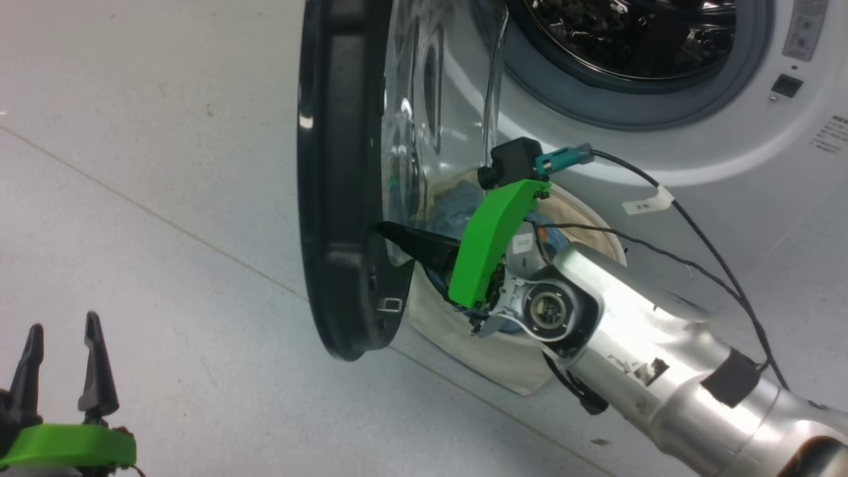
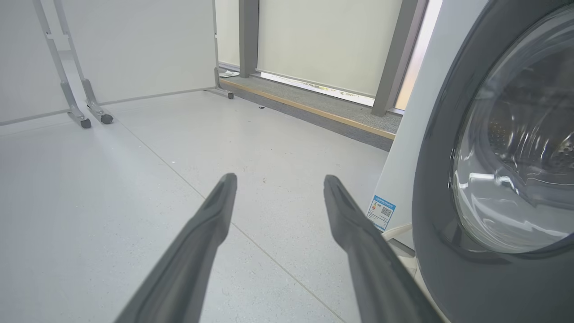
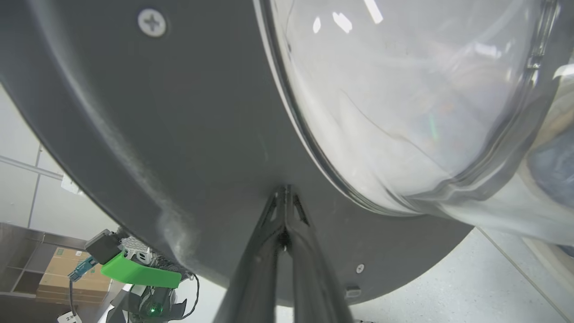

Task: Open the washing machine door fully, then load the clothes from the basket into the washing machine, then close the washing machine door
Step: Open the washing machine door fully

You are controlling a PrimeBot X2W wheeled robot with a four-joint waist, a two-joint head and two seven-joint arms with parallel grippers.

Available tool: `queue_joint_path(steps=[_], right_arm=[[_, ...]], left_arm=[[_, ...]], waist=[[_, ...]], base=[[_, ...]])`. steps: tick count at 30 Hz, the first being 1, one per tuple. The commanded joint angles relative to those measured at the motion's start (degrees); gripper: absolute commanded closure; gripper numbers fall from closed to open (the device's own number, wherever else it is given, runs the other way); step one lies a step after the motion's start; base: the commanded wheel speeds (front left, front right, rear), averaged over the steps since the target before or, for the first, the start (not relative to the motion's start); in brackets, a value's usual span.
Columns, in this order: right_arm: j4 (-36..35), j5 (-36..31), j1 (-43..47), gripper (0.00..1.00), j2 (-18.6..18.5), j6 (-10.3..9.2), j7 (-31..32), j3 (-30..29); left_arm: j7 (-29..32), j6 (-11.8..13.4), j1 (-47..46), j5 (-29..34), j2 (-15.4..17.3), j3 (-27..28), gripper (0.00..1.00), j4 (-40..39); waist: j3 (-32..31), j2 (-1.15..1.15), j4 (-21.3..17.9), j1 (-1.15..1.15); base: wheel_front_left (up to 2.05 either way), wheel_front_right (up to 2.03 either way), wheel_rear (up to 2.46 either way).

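Note:
The washing machine door (image 1: 338,199) stands swung out, edge-on in the head view, its clear glass bowl (image 1: 430,99) bulging toward the white washing machine (image 1: 729,165) and the steel drum (image 1: 629,33). My right gripper (image 1: 384,230) is shut, with its tips (image 3: 284,190) pressed against the door's black inner face (image 3: 179,112) just below the glass (image 3: 403,89). Behind that arm sits the cream basket (image 1: 464,331), with blue clothes (image 1: 457,199) showing through the glass. My left gripper (image 1: 63,338) hangs open at lower left, holding nothing (image 2: 278,179), to the left of the door's outer face (image 2: 448,224).
A black cable (image 1: 695,232) loops from my right wrist across the washer front. Wheeled frame legs (image 2: 85,116) and a raised window ledge (image 2: 314,107) stand beyond the open floor. Cardboard boxes (image 3: 67,273) sit on a shelf. A blue-white sticker (image 2: 381,212) marks the washer's side.

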Motion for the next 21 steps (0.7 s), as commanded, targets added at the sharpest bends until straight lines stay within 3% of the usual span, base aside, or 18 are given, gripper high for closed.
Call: queue_joint_path(steps=[1,12,20,21], right_arm=[[-1.45,0.66,-2.04,1.0,2.37,0.44,-0.71,-0.02],[0.65,3.06,-4.71,1.0,5.77,0.44,-3.41,2.91],[1.59,3.04,-5.08,1.0,5.57,0.44,-7.52,4.58],[1.54,2.56,-4.72,0.5,4.99,0.44,-8.93,4.5]], left_arm=[[-0.69,-0.17,-0.49,0.23,1.42,2.6,0.0,-2.42],[-0.69,-0.19,-0.03,0.94,0.63,4.48,0.0,-3.66],[-0.69,-0.24,-0.51,1.17,0.66,4.34,0.0,-3.5],[-0.69,-0.25,-0.55,1.25,0.74,4.2,0.0,-3.32]], waist=[[0.18,0.0,0.11,-0.01],[0.94,0.0,0.64,-0.01],[0.05,0.0,0.26,-0.01],[-0.32,0.0,0.11,-0.01]], base=[[0.0,0.0,0.0],[0.0,0.0,0.0],[0.0,0.0,0.0],[0.0,0.0,0.0]])
